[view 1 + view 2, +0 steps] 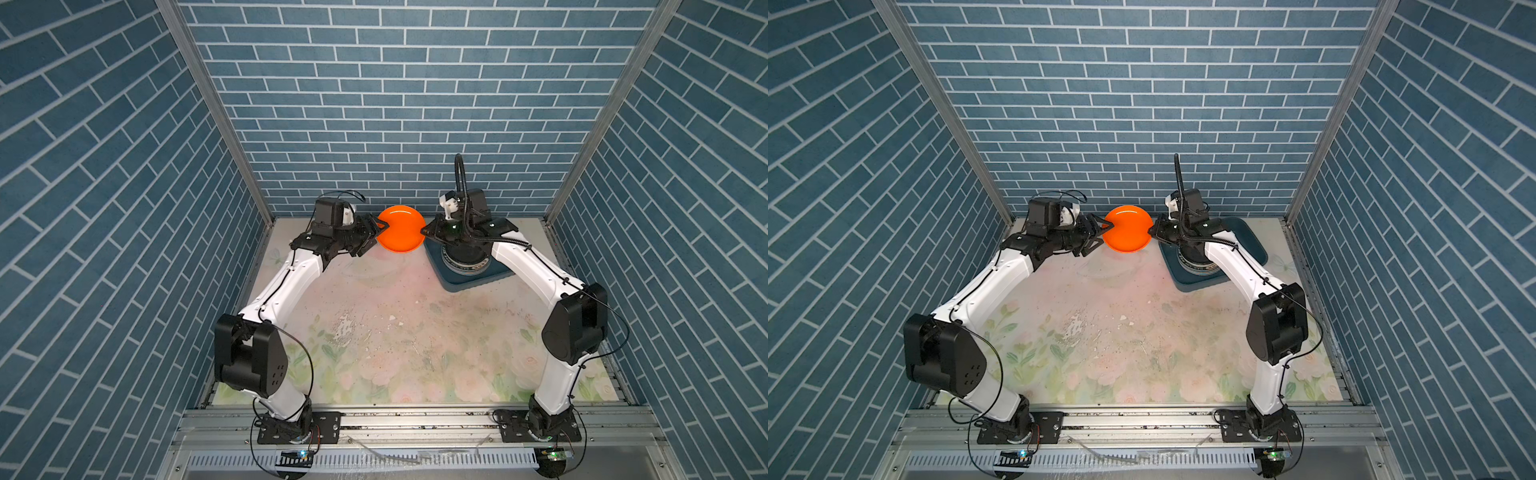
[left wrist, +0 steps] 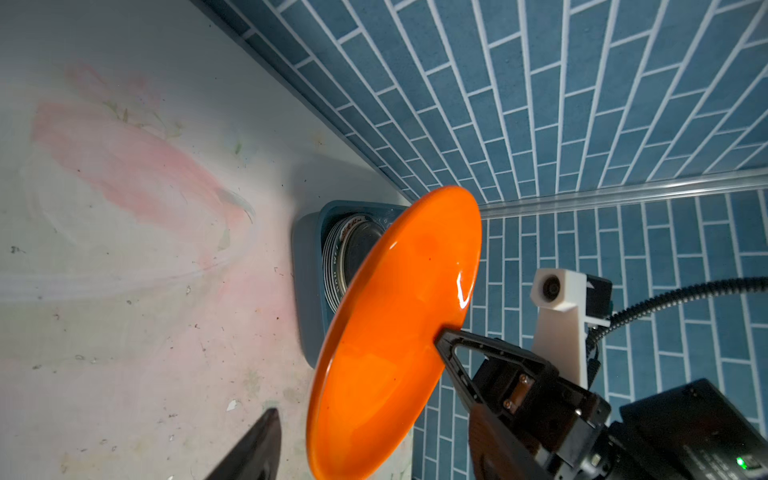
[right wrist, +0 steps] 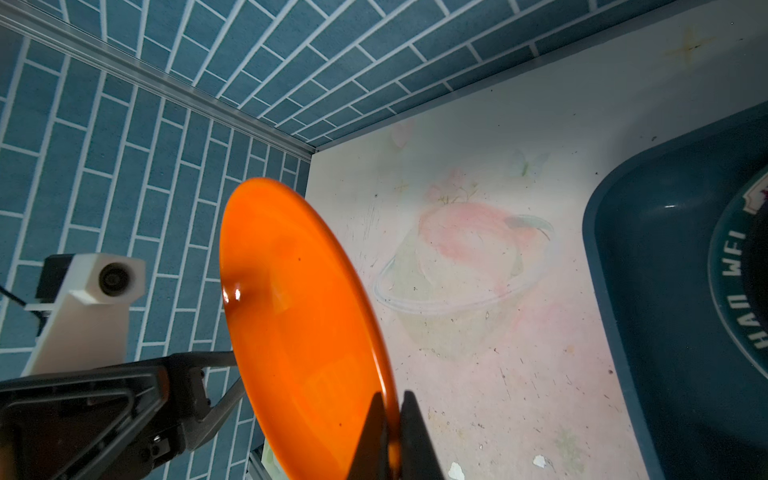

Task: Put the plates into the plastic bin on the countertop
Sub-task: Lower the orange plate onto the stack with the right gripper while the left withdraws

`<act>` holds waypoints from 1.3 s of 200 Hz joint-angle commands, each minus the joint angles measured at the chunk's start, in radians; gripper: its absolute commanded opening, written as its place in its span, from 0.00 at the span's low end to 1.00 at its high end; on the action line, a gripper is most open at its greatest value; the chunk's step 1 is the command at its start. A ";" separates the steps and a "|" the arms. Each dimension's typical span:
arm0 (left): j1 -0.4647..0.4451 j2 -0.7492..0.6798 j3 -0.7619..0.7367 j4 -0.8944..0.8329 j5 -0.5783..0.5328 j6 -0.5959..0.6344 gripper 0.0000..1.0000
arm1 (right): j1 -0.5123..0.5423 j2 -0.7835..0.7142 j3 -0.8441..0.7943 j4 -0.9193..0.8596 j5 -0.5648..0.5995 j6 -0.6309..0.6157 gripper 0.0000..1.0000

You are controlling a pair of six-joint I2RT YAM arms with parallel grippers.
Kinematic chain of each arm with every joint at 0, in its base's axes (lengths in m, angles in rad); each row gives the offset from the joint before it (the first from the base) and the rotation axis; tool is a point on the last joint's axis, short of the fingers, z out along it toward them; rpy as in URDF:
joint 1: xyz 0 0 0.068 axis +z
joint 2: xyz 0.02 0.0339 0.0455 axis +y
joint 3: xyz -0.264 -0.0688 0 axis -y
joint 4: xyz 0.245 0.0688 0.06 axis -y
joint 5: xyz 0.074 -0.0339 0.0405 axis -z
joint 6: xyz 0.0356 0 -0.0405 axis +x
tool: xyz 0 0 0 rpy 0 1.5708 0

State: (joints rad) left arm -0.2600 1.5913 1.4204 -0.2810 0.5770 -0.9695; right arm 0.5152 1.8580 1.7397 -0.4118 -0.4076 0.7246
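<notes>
One orange plate [image 1: 401, 228] is held mid-air, rim pinched at 3 o'clock by R gripper [image 1: 424, 231]; L gripper [image 1: 376, 237] is spread at 9. Handoff judged: plastic bin [image 1: 453, 282] w/ plates [image 1: 469, 266] is sited at its 4 o'clock.

In both top views the right arm [image 1: 524, 262] hides most plates [image 1: 466, 266] stacked in the plastic bin [image 1: 459, 284].

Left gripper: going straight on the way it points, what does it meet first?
The orange plate, probably: its rim lies at the open fingers; the right gripper pinches the far rim.
</notes>
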 commanded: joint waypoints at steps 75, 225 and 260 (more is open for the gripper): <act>0.034 -0.179 -0.047 -0.071 -0.129 0.158 1.00 | -0.049 -0.054 -0.058 -0.038 0.038 -0.013 0.04; 0.034 -0.342 -0.152 -0.082 -0.186 0.157 1.00 | -0.302 -0.011 -0.158 -0.074 0.160 -0.021 0.05; 0.034 -0.350 -0.157 -0.092 -0.200 0.154 1.00 | -0.338 0.045 -0.120 -0.113 0.146 -0.020 0.05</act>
State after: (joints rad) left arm -0.2287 1.2583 1.2781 -0.3492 0.3965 -0.8291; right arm 0.1947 1.8606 1.5764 -0.4946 -0.2653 0.7177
